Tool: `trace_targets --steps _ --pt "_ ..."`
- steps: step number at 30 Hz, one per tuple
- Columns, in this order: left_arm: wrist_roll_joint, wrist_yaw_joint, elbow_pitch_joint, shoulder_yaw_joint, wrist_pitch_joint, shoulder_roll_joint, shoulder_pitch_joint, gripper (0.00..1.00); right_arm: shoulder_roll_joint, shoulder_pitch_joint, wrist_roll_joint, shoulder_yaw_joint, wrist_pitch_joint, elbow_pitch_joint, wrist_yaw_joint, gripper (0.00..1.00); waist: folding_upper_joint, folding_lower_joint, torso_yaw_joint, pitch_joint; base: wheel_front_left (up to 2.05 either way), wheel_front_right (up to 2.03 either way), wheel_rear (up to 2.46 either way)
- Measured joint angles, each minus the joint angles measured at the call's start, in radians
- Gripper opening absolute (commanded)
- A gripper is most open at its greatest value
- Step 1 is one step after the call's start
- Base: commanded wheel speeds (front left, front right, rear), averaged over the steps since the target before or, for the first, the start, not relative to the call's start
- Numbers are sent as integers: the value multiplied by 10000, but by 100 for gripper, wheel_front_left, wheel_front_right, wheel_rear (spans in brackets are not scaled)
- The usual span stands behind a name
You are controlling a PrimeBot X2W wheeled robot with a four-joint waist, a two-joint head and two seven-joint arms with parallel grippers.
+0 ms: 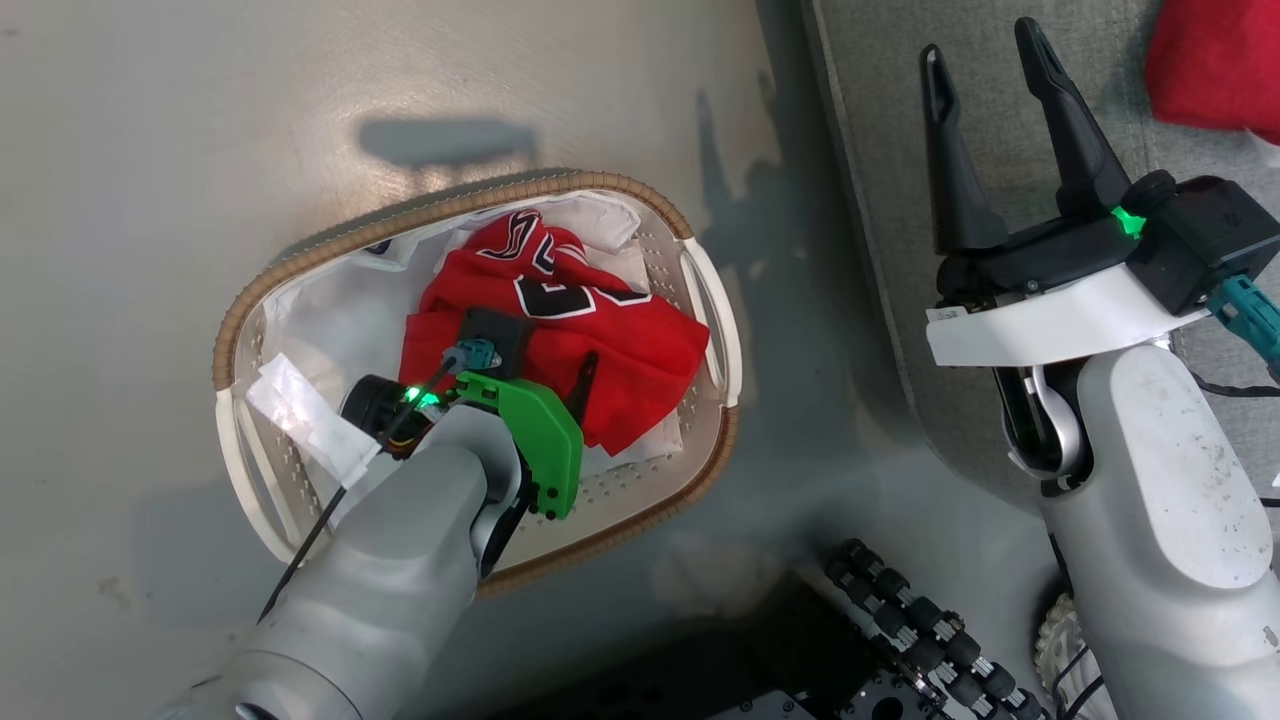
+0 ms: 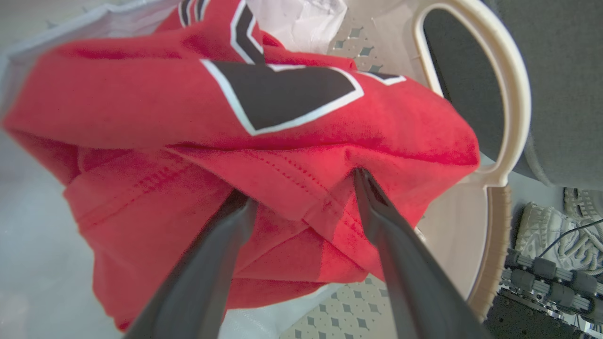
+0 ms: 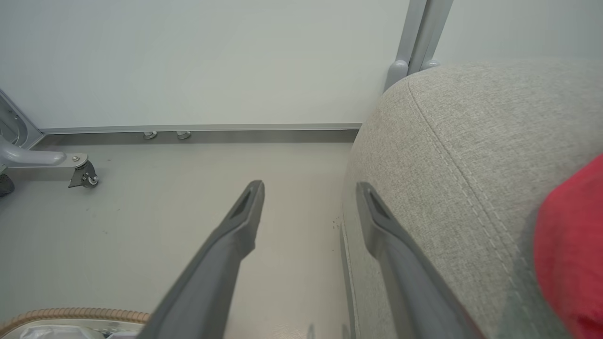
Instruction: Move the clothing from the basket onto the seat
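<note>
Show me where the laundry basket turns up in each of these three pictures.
Head view: basket at centre-left.
Left wrist view: basket down the right side, white handle and brown rim.
Right wrist view: basket in the bottom-left corner, a strip of brown rim.
Shared landmark: the grey seat, to its right in every view.

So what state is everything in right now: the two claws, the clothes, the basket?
Laundry basket: upright, not yet emptied.
White liner: rumpled inside it.
Red jersey: bunched up in the basket.
Left gripper: open, fingertips pushed against a jersey fold, not gripping.
Sofa seat: one red garment lying on it.
Right gripper: open, empty, by the seat's edge.
</note>
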Motion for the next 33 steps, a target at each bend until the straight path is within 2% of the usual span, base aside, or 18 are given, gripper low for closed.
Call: trace_targets --steps 7,8,9,14,21,33 --pt "-437 134 75 -443 -194 2 -360 98 19 14 -8 -61 0 -96 0 100 0 0 71 205 0 0 0" --pt "-493 161 104 -556 -226 2 -388 45 42 17 -8 -59 0 -100 0 100 0 0 76 211 0 0 0" --pt "-529 161 121 -623 -270 2 -400 0 69 19 -8 -59 0 -98 0 100 0 0 75 209 0 0 0" --pt "-913 144 347 -708 -424 -2 -402 0 186 1 77 0 0 98 0 100 0 -1 11 98 0 0 0" --pt "-1338 -119 796 -727 -821 8 9 0 261 -39 176 144 2 535 0 100 0 -1 3 -504 0 0 0" --pt "-1423 -453 612 -639 -1064 13 1499 0 261 791 272 483 0 1392 0 100 0 -1 435 -2532 0 0 0"
